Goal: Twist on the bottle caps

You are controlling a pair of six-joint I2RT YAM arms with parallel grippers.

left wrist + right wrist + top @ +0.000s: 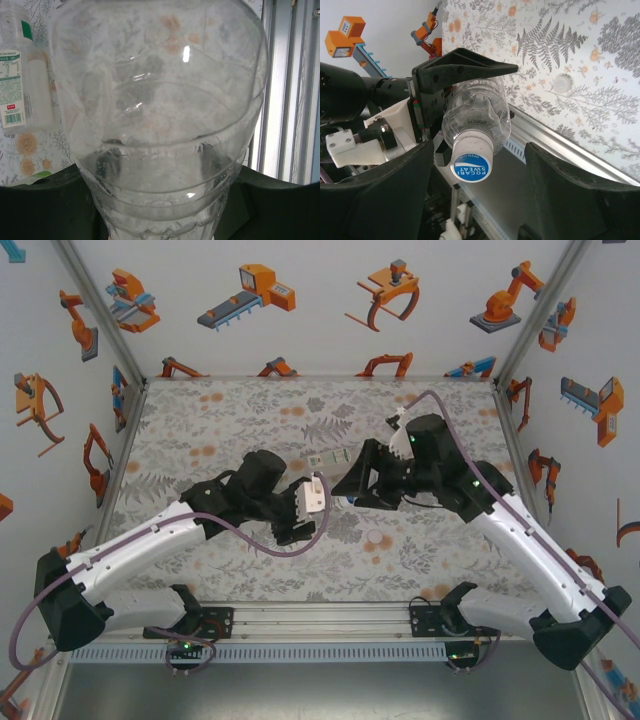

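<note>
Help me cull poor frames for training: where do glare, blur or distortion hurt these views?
Left wrist: the clear bottle sits close to the lens, soft, with a glare spot, warping the floral table behind. Right wrist: the blue-printed cap is sharp, the near fingers dark. Top external: even light, faint shadows.

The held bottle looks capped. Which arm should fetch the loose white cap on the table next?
Right, I'd say. The right fingers are opening around the bottle's capped end, and the loose cap lies close by. The left fingers grip the clear bottle.
</note>
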